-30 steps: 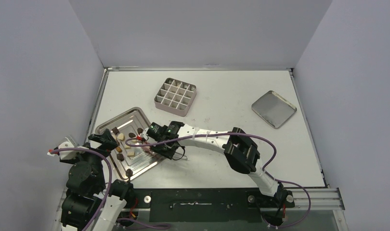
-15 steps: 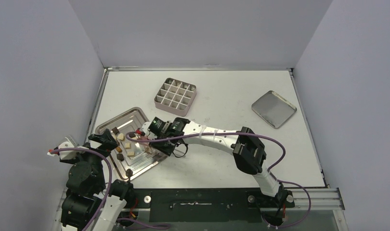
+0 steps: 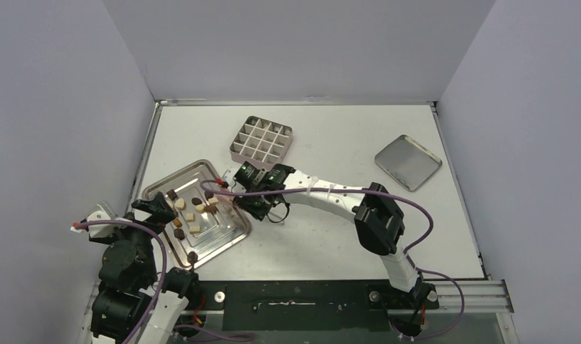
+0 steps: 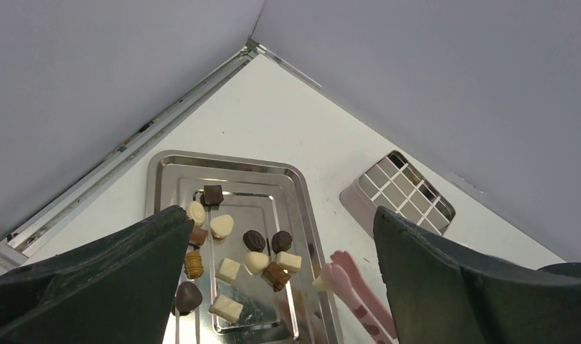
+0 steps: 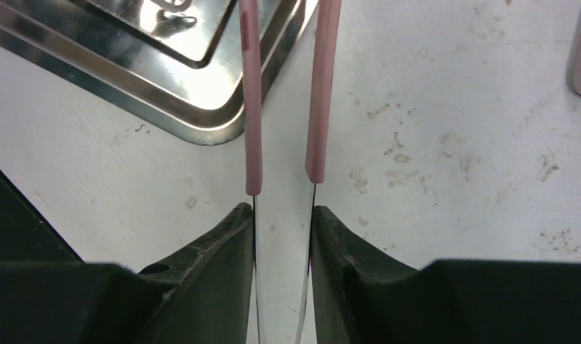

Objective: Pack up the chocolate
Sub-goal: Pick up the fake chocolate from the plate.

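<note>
Chocolate [image 4: 255,261] lies scattered in the shiny stepped steel tray [image 3: 230,233]: brown, tan and cream bits, some round, some cube-like. The square gridded tin [image 3: 261,143] stands just beyond the tray, and its flat metal lid [image 3: 408,162] lies well apart to the right. The right gripper [image 5: 282,215] is clamped on slim tweezers [image 5: 252,107] with pink sleeves, their tips reaching over the tray's rim. The left gripper [image 3: 155,208] hovers at the tray's left, fingers spread wide. The white table [image 3: 331,236] is scuffed, and the walls are pale grey.
</note>
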`<state>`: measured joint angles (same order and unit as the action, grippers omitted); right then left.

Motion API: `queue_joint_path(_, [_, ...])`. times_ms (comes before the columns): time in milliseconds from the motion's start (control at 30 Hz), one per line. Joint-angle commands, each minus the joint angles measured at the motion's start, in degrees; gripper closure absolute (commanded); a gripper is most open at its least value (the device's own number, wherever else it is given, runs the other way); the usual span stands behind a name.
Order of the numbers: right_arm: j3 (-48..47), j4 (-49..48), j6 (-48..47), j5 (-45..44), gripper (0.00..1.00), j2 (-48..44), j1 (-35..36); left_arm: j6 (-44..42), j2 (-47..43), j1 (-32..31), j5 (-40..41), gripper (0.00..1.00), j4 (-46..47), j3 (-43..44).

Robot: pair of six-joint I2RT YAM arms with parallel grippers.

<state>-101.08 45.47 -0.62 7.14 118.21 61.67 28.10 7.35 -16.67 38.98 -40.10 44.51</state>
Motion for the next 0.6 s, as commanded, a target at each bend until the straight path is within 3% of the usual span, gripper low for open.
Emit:
queue_joint_path(0, [0.22, -2.46, 0.62, 0.01, 0.8, -6.62, -3.57, 0.0, -0.06, 0.32, 0.22, 0.03, 1.12, 1.1])
queue_joint_path(567, [-3.09, -3.55, 0.55, 0.3, 0.8, -8.13, -24.4, -0.29, -0.07, 0.32, -0.13, 0.03, 1.34, 0.92])
